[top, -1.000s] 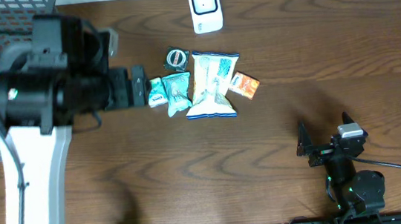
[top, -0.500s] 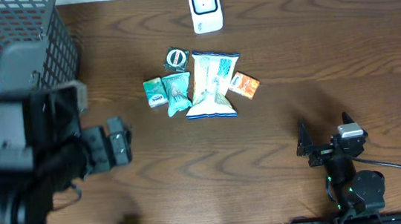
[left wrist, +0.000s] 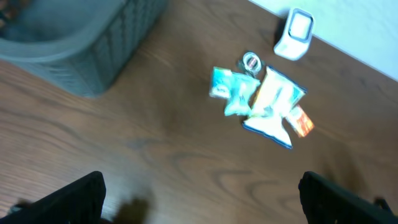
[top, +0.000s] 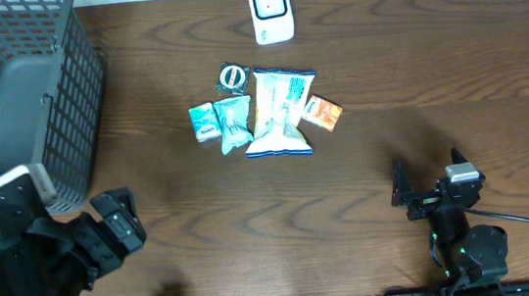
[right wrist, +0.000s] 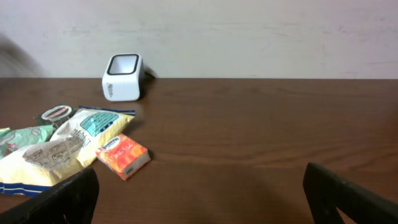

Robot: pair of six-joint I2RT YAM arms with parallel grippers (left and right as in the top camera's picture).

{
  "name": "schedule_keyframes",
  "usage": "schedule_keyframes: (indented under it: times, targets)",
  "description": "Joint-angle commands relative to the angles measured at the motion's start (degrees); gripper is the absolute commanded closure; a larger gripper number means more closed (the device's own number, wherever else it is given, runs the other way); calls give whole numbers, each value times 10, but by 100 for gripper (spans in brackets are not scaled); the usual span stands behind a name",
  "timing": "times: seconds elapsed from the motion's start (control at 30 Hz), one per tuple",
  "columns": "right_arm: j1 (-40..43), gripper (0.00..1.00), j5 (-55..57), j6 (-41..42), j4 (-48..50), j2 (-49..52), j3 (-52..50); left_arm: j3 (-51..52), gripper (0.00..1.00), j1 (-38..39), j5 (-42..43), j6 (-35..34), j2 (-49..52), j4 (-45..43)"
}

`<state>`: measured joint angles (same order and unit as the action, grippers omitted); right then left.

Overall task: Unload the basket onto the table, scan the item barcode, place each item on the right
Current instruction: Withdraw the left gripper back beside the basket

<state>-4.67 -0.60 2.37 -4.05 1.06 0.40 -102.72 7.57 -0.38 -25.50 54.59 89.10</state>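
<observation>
"While both arms are at the near edge, is anything in hand?"

"No. The left gripper [top: 120, 222] and the right gripper [top: 427, 188] each have their jaws spread wide, holding nothing (each wrist view shows only bare table [top: 384, 66] between the fingers)."

"So which step is this?"

"I'd judge the very start: no item picked yet. Beyond the grippers, mid-table, lies the cluster: 2 teal packets [top: 233, 124], a white-and-blue bag [top: 280, 112], an orange packet [top: 322, 112] just beside the bag's right edge, and a small round item [top: 233, 76] at the far side. The next move calls for 1 arm to reach out, close on 1 packet without dragging its neighbours, then carry it to the white scanner [top: 270, 9] at the far edge, barcode toward its window."

"And the basket?"

"The plastic basket [top: 77, 99] stands at the far left, well apart from the cluster. What shows of its inside looks bare grey, though the left wrist view is too blurred to be sure."
</observation>
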Motion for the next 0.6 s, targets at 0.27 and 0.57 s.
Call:
schedule_keyframes:
  times: [0.27,0.57]
  targets:
    - [3,1,0,6,-2,-2,-1,50,3,-3,-174,-130,18,-85]
    - [3,1,0,6,-3,-2,-1,50,2,-3,-173,-129,114,-124]
